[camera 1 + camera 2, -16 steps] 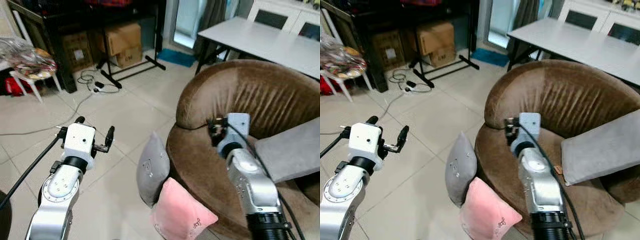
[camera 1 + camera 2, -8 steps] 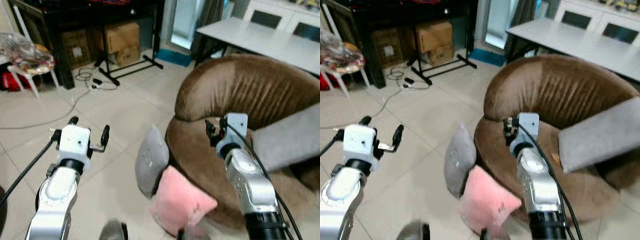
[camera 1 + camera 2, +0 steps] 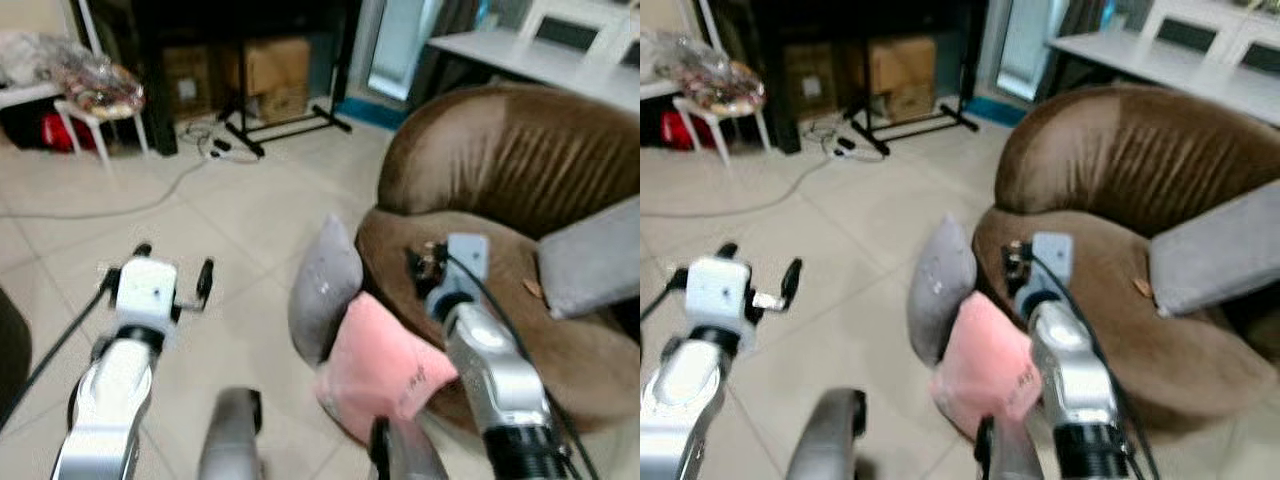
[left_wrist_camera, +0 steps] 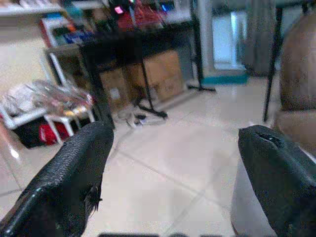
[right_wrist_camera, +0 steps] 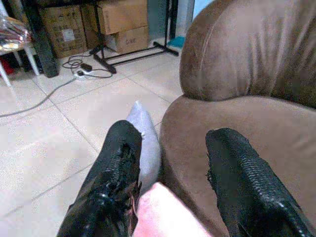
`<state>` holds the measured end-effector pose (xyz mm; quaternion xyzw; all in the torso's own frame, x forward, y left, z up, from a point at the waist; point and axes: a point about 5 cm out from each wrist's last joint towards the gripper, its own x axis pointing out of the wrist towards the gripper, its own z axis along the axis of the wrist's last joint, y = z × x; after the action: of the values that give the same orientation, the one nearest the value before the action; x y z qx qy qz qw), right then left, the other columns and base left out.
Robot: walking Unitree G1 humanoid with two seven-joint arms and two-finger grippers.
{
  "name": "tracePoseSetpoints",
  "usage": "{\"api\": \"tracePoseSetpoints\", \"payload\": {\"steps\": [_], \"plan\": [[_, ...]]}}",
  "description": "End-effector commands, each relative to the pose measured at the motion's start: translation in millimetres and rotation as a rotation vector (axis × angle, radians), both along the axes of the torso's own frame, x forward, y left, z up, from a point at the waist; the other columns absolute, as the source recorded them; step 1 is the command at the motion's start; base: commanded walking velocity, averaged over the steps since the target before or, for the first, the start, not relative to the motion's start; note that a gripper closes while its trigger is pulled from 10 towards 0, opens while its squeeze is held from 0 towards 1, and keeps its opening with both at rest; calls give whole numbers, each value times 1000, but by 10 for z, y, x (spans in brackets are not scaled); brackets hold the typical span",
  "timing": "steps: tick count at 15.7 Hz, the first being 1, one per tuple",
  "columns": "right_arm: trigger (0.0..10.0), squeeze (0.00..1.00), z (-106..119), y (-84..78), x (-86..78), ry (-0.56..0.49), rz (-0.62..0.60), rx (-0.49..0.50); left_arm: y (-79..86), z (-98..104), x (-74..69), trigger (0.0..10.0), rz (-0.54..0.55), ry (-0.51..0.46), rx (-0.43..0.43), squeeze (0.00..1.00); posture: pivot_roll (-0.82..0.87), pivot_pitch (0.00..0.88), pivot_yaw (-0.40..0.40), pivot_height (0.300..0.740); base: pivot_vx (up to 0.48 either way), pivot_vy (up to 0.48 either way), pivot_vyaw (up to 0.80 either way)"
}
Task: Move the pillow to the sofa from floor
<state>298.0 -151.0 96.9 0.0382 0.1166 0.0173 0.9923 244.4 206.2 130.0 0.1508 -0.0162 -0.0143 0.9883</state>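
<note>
A grey pillow (image 3: pixel 325 290) stands on edge on the tiled floor, leaning against the front of the round brown sofa (image 3: pixel 500 170). A pink pillow (image 3: pixel 385 365) leans there too, just in front of the grey one. My right gripper (image 3: pixel 425 262) hovers open over the sofa's seat edge, above the pink pillow, holding nothing. The right wrist view looks past its fingers (image 5: pixel 116 173) at the grey pillow (image 5: pixel 148 143) and the pink pillow (image 5: pixel 168 217). My left gripper (image 3: pixel 175 265) is open over bare floor, left of the grey pillow (image 4: pixel 247 207).
A grey cushion (image 3: pixel 590 255) lies on the sofa's right side. Behind are a black stand (image 3: pixel 290 125), cardboard boxes (image 3: pixel 275 75), floor cables (image 3: pixel 150 195), a white stool (image 3: pixel 95 110) and a white table (image 3: pixel 530 55). Blurred grey shapes (image 3: pixel 230 440) rise at the bottom edge.
The whole picture has shifted and blurred, so the camera moved; the pillows and sofa now sit higher and slightly further right. Blurred grey shapes have risen at the bottom edge. Both grippers have moved lower.
</note>
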Motion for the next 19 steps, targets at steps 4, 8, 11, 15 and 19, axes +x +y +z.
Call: {"api": "tracePoseSetpoints", "payload": {"steps": [4, 8, 11, 15, 19], "plan": [[10000, 1000, 28, -50, 14, -40, -4, -107, 1, -46, -25, 10000, -5, 29, -63, 976, -4, 0, -76, 602, 210, 0, 0], [10000, 1000, 71, -60, 23, -85, 50, -54, 1, -41, -27, 10000, -2, 25, -73, 1000, 0, 0, -84, 602, 303, 0, 0], [10000, 1000, 28, -68, 23, -69, 27, -67, 7, -38, -38, 10000, -3, 23, -60, 1000, 5, 0, -90, 602, 304, 0, 0], [10000, 1000, 14, -21, -1, -55, 45, -12, 23, -35, -52, 10000, 0, 24, -50, 1000, 2, 0, -85, 602, 305, 0, 0], [10000, 1000, -10, 28, -34, -44, 60, 6, 34, -29, -63, 10000, 1, 26, -47, 1000, 4, 0, -79, 602, 293, 0, 0]]}}
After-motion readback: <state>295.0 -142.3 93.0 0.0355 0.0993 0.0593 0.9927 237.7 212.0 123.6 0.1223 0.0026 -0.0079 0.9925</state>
